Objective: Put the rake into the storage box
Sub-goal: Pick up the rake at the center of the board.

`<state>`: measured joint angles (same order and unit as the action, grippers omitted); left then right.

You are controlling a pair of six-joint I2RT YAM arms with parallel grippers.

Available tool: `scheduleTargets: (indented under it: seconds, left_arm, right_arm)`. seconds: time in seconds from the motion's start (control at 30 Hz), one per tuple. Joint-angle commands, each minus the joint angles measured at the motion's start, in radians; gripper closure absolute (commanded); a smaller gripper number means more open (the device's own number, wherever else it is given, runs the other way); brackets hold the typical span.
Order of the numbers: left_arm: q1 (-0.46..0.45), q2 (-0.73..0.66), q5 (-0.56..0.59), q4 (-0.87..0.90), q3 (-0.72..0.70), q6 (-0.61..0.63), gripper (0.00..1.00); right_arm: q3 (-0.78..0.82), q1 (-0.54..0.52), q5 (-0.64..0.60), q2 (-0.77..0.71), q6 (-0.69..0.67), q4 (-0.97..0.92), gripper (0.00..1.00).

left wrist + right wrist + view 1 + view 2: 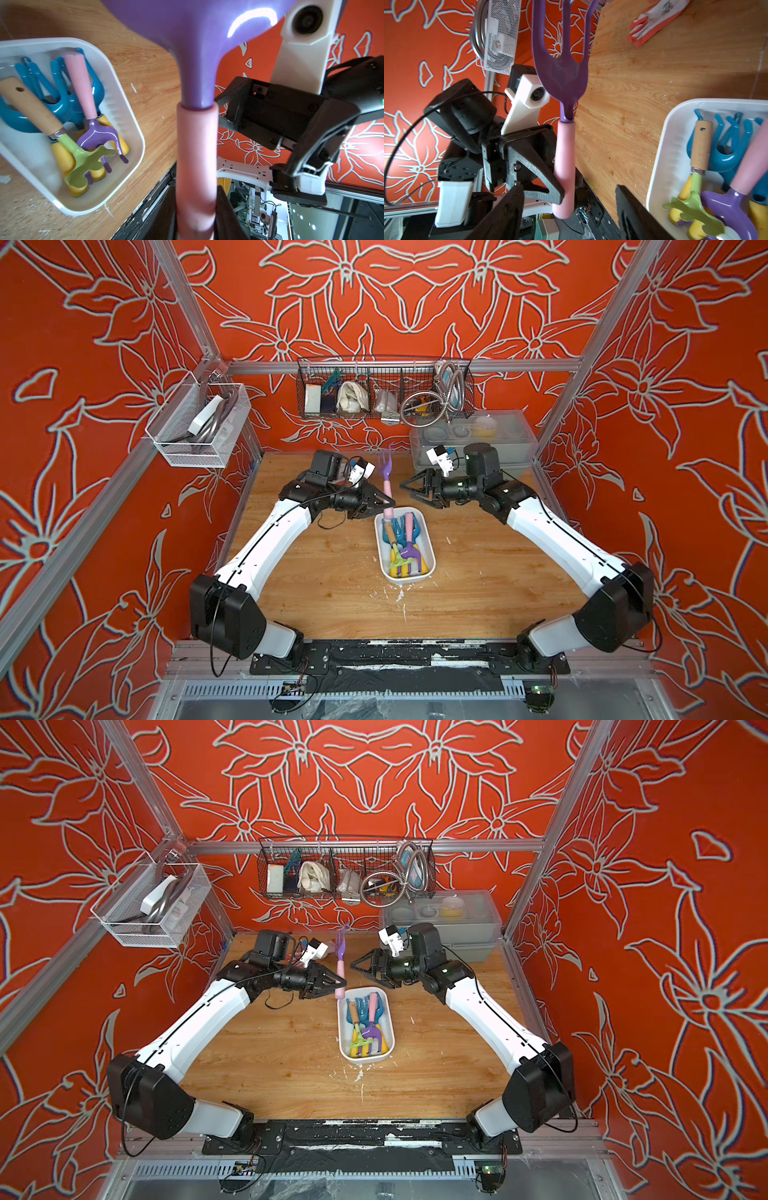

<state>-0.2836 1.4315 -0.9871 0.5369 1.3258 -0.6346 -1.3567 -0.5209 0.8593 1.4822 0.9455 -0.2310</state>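
Left gripper [390,502] clenches the rake [387,485], axis near-to-far like the storage box [411,577], butt over its far rim, tines far

in my left wrist view the rake [196,62] is blurred, its prongs cut off by the edge; in my right wrist view the storage box [675,145] runs out of frame.
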Motion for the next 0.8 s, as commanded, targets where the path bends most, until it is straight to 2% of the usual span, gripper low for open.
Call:
scheduleTargets:
  seconds: [0.0, 0.2, 0.43, 0.57, 0.67, 0.7, 0.77]
  left_arm:
    - [-0.008, -0.020, -0.108, -0.122, -0.010, -0.067, 1.00]
    - [-0.015, -0.022, -0.162, -0.198, -0.031, -0.123, 1.00]
    - [-0.034, -0.025, -0.186, -0.216, -0.036, -0.132, 1.00]
    - [-0.039, -0.031, -0.190, -0.227, -0.040, -0.139, 1.00]
    - [-0.040, -0.034, -0.187, -0.227, -0.045, -0.139, 1.00]
    - [-0.040, -0.036, -0.183, -0.224, -0.046, -0.139, 0.93]
    - [-0.039, -0.041, -0.167, -0.203, -0.048, -0.129, 0.65]
  right_arm:
    - [-0.023, 0.002, 0.064, 0.013, 0.066, 0.119, 0.33]
    - [-0.009, -0.011, 0.092, 0.038, 0.123, 0.199, 0.39]
    - [-0.017, -0.038, 0.096, 0.062, 0.154, 0.238, 0.49]
    - [-0.016, -0.041, 0.092, 0.063, 0.162, 0.242, 0.61]
    - [-0.013, -0.041, 0.091, 0.063, 0.167, 0.238, 0.76]
    - [-0.013, -0.041, 0.089, 0.063, 0.165, 0.233, 0.81]
    - [-0.014, -0.041, 0.081, 0.058, 0.150, 0.206, 0.89]
